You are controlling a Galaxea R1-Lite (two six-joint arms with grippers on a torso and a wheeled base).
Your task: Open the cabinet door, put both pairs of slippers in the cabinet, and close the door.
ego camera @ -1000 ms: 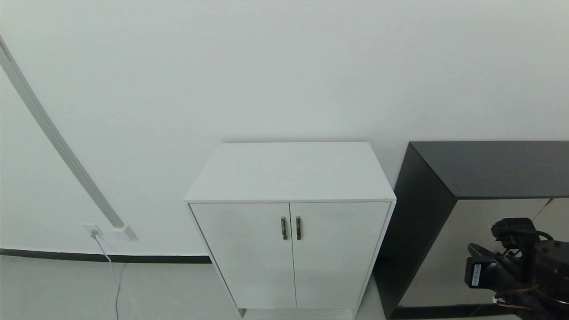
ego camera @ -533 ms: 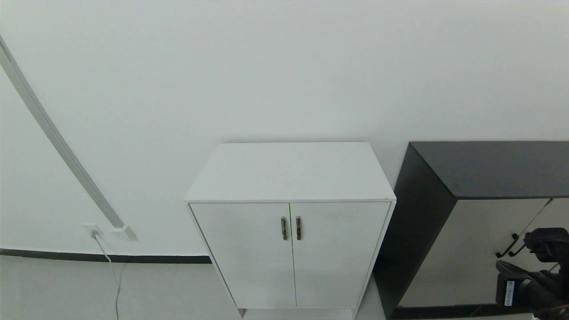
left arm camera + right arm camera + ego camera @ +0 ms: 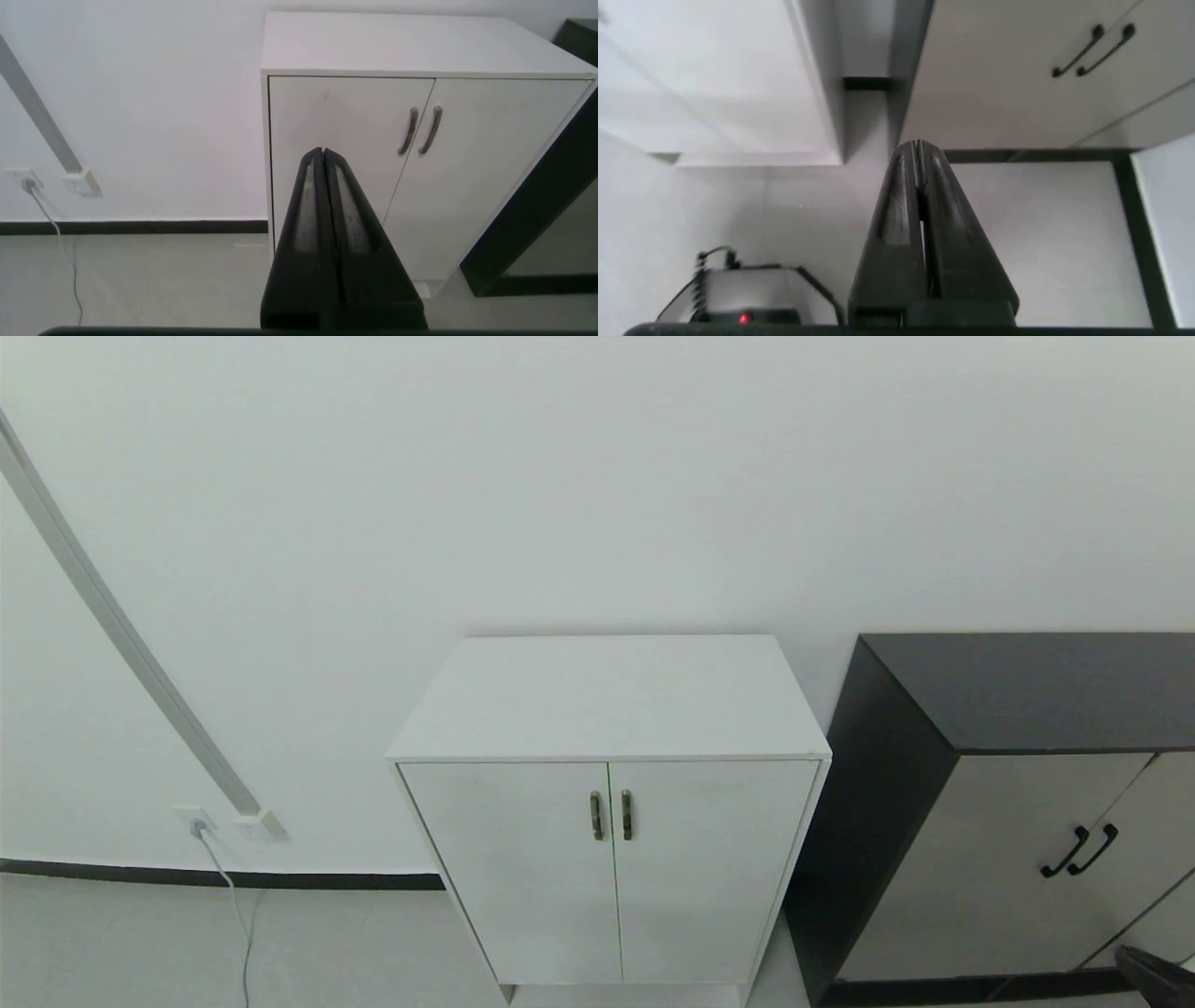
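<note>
I see my left hand (image 3: 322, 154) and right hand (image 3: 918, 147) both pinched shut, empty. The cabinet (image 3: 607, 695) has closed doors (image 3: 523, 868) hiding its inside.

The white cabinet (image 3: 607, 700) backs onto the wall with both doors shut, so its front is one closed face. Only the paired handles (image 3: 597, 815) at the middle seam stand proud of it. Open air lies between the left door and the left hand (image 3: 323, 154), whose fingers are pressed together. To the cabinet's left, bare floor (image 3: 112, 943) runs to the wall, crossed by a hanging cable (image 3: 233, 901). On the right, a dark cabinet (image 3: 887, 821) stands just beside, leaving a narrow gap.
</note>
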